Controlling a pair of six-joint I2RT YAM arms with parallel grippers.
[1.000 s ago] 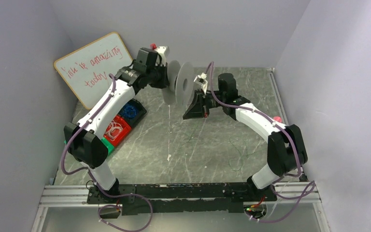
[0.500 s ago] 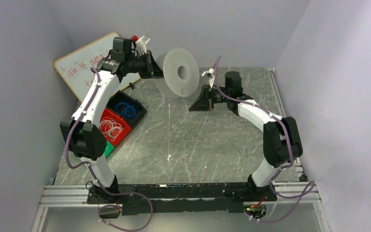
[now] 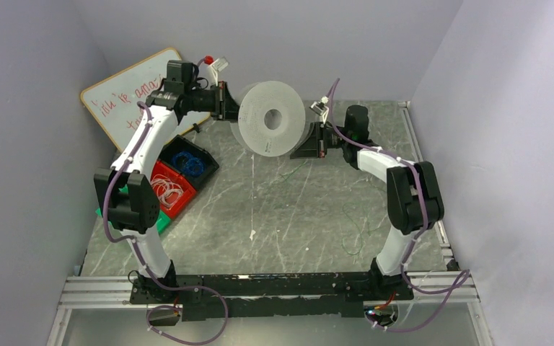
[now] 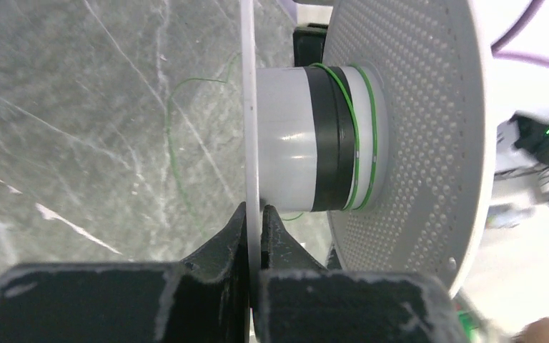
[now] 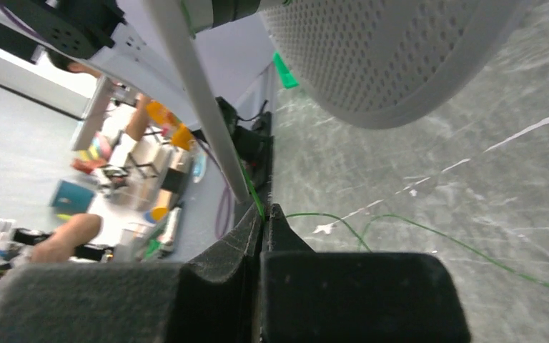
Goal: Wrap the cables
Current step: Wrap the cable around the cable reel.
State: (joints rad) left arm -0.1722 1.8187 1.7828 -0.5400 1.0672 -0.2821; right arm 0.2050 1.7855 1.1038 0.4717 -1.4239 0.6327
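Green wire [image 4: 355,143] lies a couple of turns round the hub of the white spool [image 3: 272,119] at upper centre, my left gripper [image 4: 254,218] clamped on its flange, my right gripper [image 5: 263,214] pinching the strand trailing lower right; mid-winding, I judge the next move needs steady tension.

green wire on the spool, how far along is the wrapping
Done: a couple of green wire turns sit on the spool hub. In hand: left gripper clamps the spool flange, right gripper pinches the wire. Left: long loose strands lie on the table.
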